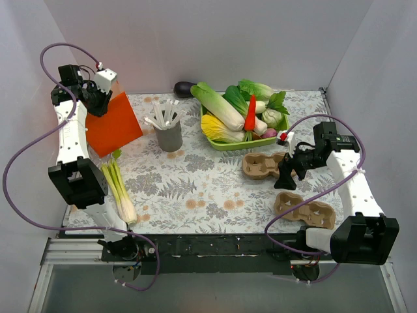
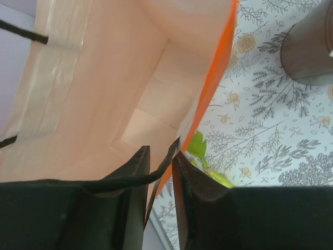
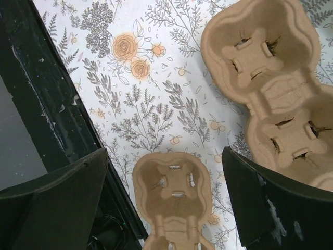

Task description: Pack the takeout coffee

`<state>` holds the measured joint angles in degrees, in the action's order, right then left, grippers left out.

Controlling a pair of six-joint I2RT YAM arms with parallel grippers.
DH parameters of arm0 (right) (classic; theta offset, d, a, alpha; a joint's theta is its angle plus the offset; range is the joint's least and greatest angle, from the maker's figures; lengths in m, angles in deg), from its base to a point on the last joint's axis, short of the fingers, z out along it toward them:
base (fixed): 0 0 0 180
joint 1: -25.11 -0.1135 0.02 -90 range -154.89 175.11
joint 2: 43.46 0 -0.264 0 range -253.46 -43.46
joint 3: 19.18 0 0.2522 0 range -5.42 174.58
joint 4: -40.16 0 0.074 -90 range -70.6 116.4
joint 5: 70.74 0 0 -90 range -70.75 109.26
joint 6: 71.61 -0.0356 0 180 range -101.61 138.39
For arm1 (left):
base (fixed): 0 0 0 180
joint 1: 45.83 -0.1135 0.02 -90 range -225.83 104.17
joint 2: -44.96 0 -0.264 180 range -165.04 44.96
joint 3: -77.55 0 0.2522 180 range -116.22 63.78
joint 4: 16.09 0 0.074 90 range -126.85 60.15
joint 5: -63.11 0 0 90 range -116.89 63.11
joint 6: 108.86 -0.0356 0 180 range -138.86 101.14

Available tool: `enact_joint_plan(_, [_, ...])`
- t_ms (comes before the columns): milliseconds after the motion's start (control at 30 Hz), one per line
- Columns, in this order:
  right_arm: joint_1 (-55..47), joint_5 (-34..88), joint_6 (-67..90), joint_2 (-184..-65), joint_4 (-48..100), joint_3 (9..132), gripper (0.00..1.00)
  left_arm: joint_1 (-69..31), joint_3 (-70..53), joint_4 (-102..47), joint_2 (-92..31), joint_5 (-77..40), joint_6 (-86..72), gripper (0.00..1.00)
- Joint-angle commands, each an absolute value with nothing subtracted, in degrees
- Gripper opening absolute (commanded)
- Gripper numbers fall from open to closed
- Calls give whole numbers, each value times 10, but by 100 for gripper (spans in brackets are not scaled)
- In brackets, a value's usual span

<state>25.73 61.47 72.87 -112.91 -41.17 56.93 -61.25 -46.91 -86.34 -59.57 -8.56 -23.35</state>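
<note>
The takeout coffee does not show in any view, neither on the table nor in either tray, so I cannot tell where it stands.

The left gripper (image 2: pixel 160 155) has its jaws drawn narrow around the top rim of the orange bag (image 2: pixel 130 78), with the bag's black handle strap (image 2: pixel 119 181) lying across the fingertips. A thin slit shows between the jaws, so I cannot tell whether they truly pinch the paper. The bag's mouth faces the wrist camera and its pale inside looks bare. Just beyond it on the flowered cloth stand the grey cup of white sticks (image 1: pixel 170 138) and a bunch of celery.

The right gripper (image 3: pixel 164 200) hangs with its jaws spread wide and nothing between them, above the gap between the near pulp tray (image 3: pixel 171 187) and the far pulp tray (image 3: pixel 276 94). All the wells that show are empty.

The step in hand looks like preparation: the left arm takes the bag by its rim to hold it open, while the right arm lines up on a tray. Next, the right arm would need to descend and close on one tray's wall, squarely enough not to crush the pulp, and the cup has yet to be found.
</note>
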Motion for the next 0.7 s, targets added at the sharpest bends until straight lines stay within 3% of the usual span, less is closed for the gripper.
enact_joint_plan(0, [256, 636, 714, -1141, -397, 614, 98, -614, -467, -846, -502, -98, -241, 15])
enact_joint_plan(67, [255, 637, 709, -1148, -394, 629, 98, -614, -486, -863, -482, -88, -231, 0])
enact_joint_plan(267, [255, 643, 691, -1183, -388, 661, 98, -613, -488, -929, -421, -75, -225, 0])
enact_joint_plan(667, [236, 661, 648, -1261, -372, 737, 98, -604, -349, -1064, -252, -28, -274, 0])
